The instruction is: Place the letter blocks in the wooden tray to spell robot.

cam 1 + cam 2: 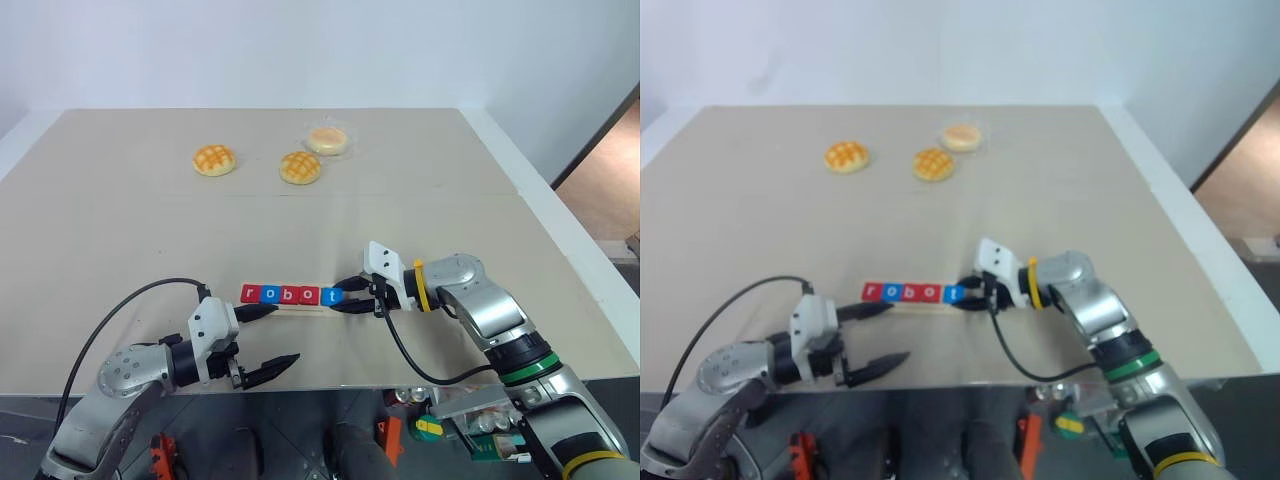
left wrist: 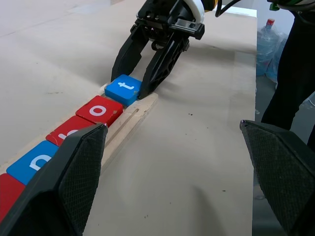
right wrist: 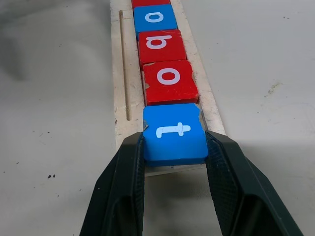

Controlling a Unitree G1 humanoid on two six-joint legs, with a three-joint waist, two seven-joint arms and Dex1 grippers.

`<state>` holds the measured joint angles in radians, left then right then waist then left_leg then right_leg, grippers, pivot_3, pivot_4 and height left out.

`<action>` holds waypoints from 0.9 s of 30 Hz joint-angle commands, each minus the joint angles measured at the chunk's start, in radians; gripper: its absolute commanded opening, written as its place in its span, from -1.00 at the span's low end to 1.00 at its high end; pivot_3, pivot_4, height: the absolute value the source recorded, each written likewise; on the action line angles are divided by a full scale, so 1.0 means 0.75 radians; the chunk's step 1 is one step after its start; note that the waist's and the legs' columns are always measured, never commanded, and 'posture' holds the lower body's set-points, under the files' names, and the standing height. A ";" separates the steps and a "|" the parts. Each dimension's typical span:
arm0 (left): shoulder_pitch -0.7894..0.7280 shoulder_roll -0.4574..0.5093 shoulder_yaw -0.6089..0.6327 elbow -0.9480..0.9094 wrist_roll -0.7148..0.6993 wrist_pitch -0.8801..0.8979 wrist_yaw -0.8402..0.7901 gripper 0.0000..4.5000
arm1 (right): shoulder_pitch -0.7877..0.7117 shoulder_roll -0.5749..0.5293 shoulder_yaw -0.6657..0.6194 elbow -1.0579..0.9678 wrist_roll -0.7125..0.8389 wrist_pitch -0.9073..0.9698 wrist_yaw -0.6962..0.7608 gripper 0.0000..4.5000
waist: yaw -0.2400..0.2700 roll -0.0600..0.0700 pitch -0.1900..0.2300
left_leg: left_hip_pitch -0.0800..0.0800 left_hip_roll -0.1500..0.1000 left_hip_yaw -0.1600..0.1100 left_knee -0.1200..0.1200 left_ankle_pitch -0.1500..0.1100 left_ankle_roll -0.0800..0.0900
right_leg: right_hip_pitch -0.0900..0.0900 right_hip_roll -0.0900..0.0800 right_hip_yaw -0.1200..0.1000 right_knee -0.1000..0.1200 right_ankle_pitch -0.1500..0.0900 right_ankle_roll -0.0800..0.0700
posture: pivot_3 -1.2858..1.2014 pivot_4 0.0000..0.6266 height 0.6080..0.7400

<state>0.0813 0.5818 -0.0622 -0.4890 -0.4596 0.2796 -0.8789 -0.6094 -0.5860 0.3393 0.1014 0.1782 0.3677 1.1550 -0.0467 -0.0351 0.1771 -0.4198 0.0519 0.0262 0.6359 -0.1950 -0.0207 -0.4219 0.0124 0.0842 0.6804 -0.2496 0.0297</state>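
Five letter blocks (image 1: 291, 295) are seated in the wooden tray (image 2: 132, 118) at lower centre of the left eye view, on the tabletop (image 1: 300, 220). The blue "t" block (image 3: 174, 133) is held across its side edges by the right gripper (image 3: 174, 167). The left gripper (image 1: 265, 340) jaws stand wide, empty. Blocks are judged light, rigid, smooth; opposite side faces should be gripped.
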 commanded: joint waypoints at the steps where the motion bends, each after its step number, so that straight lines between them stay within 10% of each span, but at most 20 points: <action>1: 0.005 0.011 0.013 -0.053 0.007 -0.032 -0.001 1.00 | -0.027 0.000 -0.028 -0.009 -0.005 -0.012 0.012 -0.47 | 0.000 0.000 0.000 | 0.000 0.000 0.000 0.000 0.000 0.000 | 0.000 0.000 0.000 0.000 0.000 0.000 | 0.03 -0.52 1.00; 17: 0.022 -0.003 0.019 -0.047 0.005 -0.021 0.018 1.00 | -0.068 0.046 -0.009 0.073 -0.026 -0.007 0.031 -0.47 | -0.001 0.000 0.000 | 0.000 0.000 0.000 0.000 0.000 0.000 | 0.000 0.000 0.000 0.000 0.000 0.000 | 0.03 -0.52 1.00; 25: 0.023 -0.002 0.017 -0.045 0.015 -0.027 0.019 1.00 | -0.077 0.053 -0.032 0.040 0.004 0.047 0.048 0.91 | -0.001 0.000 0.000 | 0.000 0.000 0.000 0.000 0.000 0.000 | 0.000 0.000 0.000 0.000 0.001 0.000 | 0.03 -0.52 1.00; 27: 0.022 -0.001 0.016 -0.045 0.018 -0.028 0.019 1.00 | -0.082 0.063 -0.060 0.021 0.022 0.069 0.023 0.98 | -0.001 0.000 0.000 | 0.000 0.000 0.000 0.000 0.000 0.000 | 0.000 0.000 0.000 0.000 0.001 0.000 | 0.03 -0.52 1.00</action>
<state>0.0987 0.5767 -0.0622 -0.4889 -0.4420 0.2794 -0.8654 -0.6466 -0.5439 0.3355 0.1564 0.1736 0.4105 1.1797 -0.0474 -0.0350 0.1771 -0.4198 0.0520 0.0263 0.6362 -0.1950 -0.0207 -0.4220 0.0125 0.0842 0.6805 -0.2491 0.0297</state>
